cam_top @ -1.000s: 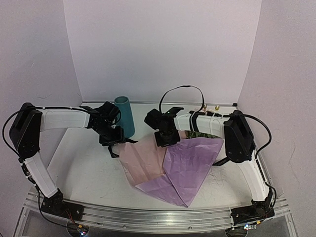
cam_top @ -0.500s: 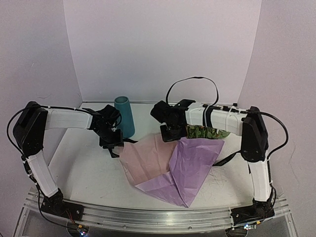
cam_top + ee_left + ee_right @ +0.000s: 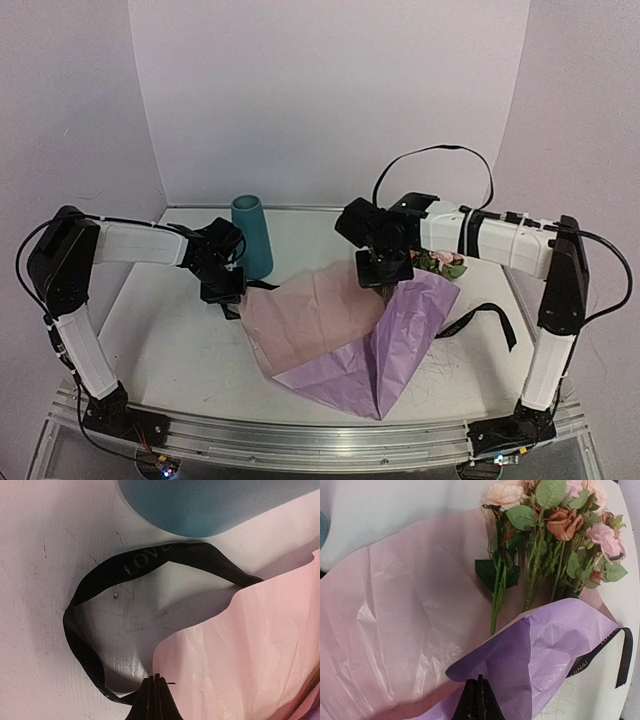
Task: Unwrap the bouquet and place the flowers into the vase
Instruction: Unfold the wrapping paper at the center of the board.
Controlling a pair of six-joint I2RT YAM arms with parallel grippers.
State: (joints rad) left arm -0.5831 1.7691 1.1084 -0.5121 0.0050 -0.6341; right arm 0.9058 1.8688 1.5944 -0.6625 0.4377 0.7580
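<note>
Lifting the flowers (image 3: 560, 522), light and floppy, you should pinch their bunched stems (image 3: 534, 580); left gripper (image 3: 155, 700) and right gripper (image 3: 477, 700) are clenched.

Robotics lab test cell, white bench (image 3: 170, 340) enclosed by plain backdrop panels (image 3: 330, 100), aluminium rail (image 3: 300, 437) at near edge carrying two cabled robot arms (image 3: 130, 243).

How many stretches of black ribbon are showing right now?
2. One loop lies beside the vase, tucking under the pink paper; one tail trails right of the lilac paper. They may join, hidden under the paper.
</note>
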